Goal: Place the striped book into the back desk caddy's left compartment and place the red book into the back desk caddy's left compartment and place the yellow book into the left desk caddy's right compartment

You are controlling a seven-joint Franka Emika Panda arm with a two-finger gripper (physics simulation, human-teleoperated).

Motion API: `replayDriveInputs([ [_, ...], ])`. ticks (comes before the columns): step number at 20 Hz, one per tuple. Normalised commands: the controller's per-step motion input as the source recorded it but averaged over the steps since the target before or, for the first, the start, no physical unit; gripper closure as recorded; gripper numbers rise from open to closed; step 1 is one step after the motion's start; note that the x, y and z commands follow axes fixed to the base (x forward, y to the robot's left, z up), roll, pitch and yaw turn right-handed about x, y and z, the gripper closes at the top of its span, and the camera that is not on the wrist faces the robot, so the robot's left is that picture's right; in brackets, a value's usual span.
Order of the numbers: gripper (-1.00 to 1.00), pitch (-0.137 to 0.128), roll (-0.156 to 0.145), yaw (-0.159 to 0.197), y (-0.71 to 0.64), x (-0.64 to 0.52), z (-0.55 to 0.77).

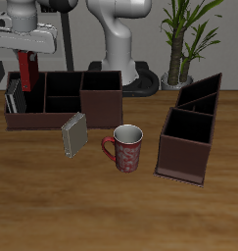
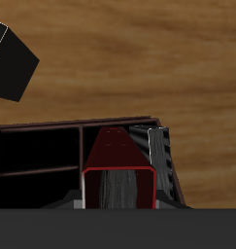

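From the exterior view, the end effector (image 1: pixel 29 65) hangs above the back desk caddy (image 1: pixel 64 98) at about ten o'clock on the counter (image 1: pixel 111 211), its fingers closed on the red book (image 1: pixel 29 73), which stands upright and dips into the caddy's end compartment. The striped book (image 1: pixel 13 95) already stands in that same compartment, just beside the red one. The yellow book (image 1: pixel 74 134) leans on the counter in front of the caddy, near the middle, with its grey page edges turned toward me, and a red patterned mug (image 1: pixel 125 147) stands just beside it toward the centre. Over at three o'clock sits the left desk caddy (image 1: pixel 189 128), set at an angle and well apart from the others. A potted plant (image 1: pixel 183 44) stands at the back around one o'clock. In the wrist view, the red book (image 2: pixel 118 165) sits clamped, its pages showing grey inside the red cover, with the striped book (image 2: pixel 159 156) pressed close alongside and the dark caddy walls (image 2: pixel 37 156) around them.
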Motion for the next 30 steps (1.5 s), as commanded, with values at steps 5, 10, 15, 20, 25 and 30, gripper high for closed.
replayDriveInputs([
  [5,1.00,0.060,0.042,0.027,0.17,0.12,-0.28],
  [10,1.00,0.044,0.017,0.021,0.08,-0.15,-0.33],
  [15,1.00,0.012,0.000,0.017,-0.05,-0.17,-0.09],
  [20,1.00,-0.008,-0.041,-0.033,-0.23,-0.03,0.03],
  [25,1.00,0.034,0.014,0.000,0.05,0.06,-0.18],
  [30,1.00,0.044,0.011,0.010,0.06,0.09,-0.21],
])
